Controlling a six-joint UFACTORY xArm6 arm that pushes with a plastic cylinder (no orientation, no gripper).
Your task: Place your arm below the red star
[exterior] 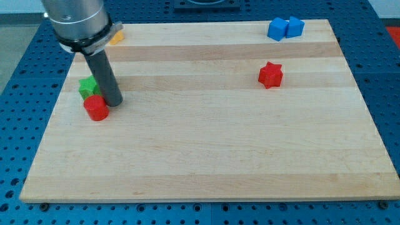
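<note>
My tip (114,103) rests on the wooden board (206,162) at the view's left side, and everything else is placed from it. The rod rises from it nearly upright, leaning slightly toward the view's upper left, into a broad grey cylindrical housing that runs off the top edge of the view. The rod is a plain dark bar with no jaws to part or close, and it holds nothing.

Nearest the tip, just to its left and a little toward the view's bottom, sits a red round block (96,108), touching or all but touching the rod's end. Just above that, to the tip's upper left, a green block (88,86) stands partly behind the rod, its shape hard to make out. Farther toward the view's top, an orange block (116,37) peeks out beside the housing, mostly hidden.

The red star (270,74) lies well apart, far to the tip's right and somewhat higher in the view. Farther still, at the upper right near the board's far edge, two blue blocks (285,28) sit touching.

The board is pale, with lengthwise grain, and lies on a blue perforated table (381,75)
</note>
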